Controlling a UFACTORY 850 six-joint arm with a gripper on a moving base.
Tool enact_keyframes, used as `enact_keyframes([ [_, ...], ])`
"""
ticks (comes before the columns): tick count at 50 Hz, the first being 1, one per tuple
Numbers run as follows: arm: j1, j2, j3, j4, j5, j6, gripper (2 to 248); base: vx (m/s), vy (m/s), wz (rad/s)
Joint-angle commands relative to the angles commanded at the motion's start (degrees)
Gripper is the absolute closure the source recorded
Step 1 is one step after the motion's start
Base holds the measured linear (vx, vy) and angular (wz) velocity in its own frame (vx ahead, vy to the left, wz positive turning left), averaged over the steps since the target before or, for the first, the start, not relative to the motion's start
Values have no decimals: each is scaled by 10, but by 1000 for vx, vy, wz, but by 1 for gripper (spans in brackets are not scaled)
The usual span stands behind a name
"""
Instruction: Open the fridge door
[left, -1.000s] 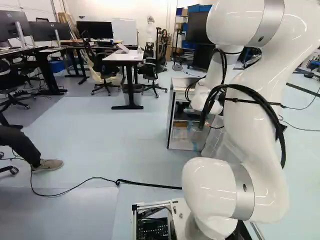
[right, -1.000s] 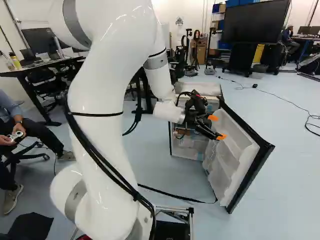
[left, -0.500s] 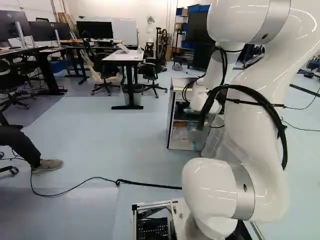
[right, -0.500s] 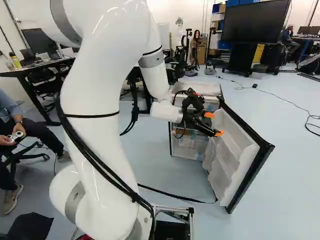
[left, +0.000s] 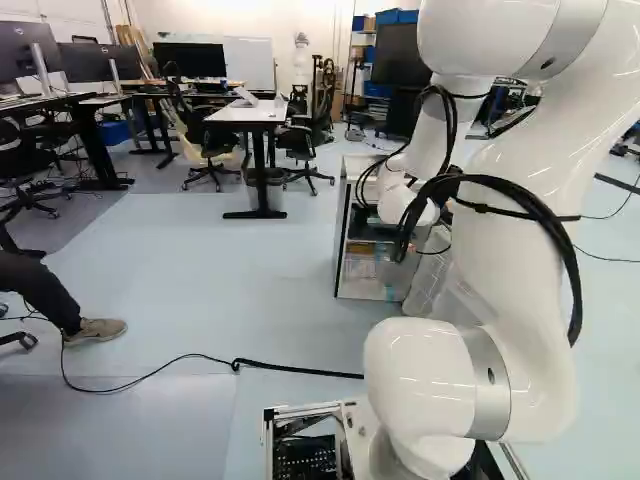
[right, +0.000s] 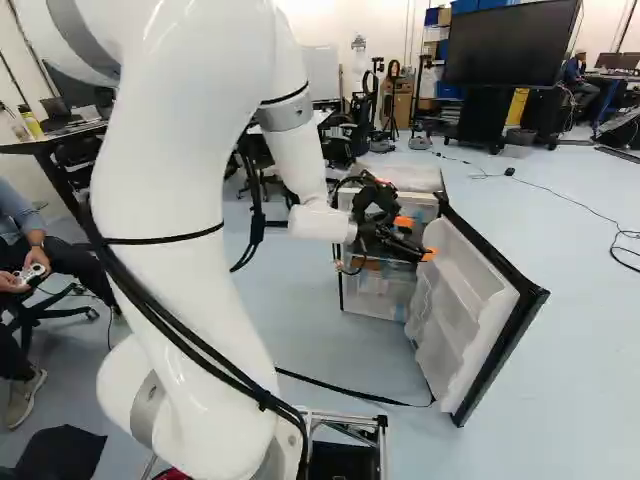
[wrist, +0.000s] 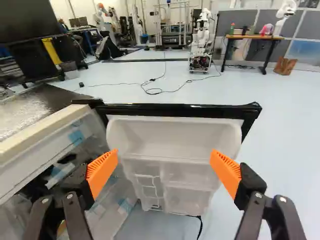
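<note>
The arm (right: 170, 225) reaches toward the open fridge (right: 392, 178), its tool (right: 416, 238) spread wide.
It rises from the foot joint, bends over high up, and slopes down ahead to a nearly level wrist, aimed rightward in the right base view. The door (right: 465, 310) stands swung out on the floor's right side of the fridge, its inner shelves (wrist: 175, 137) ahead of the parted fingers.
</note>
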Motion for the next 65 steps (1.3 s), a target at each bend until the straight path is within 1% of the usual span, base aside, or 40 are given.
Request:
enact_keyframes([
  [10,12,27,24,-48,-10,10,3,0,0,0],
  [21,27,60,54,-109,-22,22,3,0,0,0],
  [48,71,157,141,-285,-57,57,3,0,0,0],
  [61,90,199,179,-362,-72,73,3,0,0,0],
  [65,95,209,188,-380,-76,77,3,0,0,0],
])
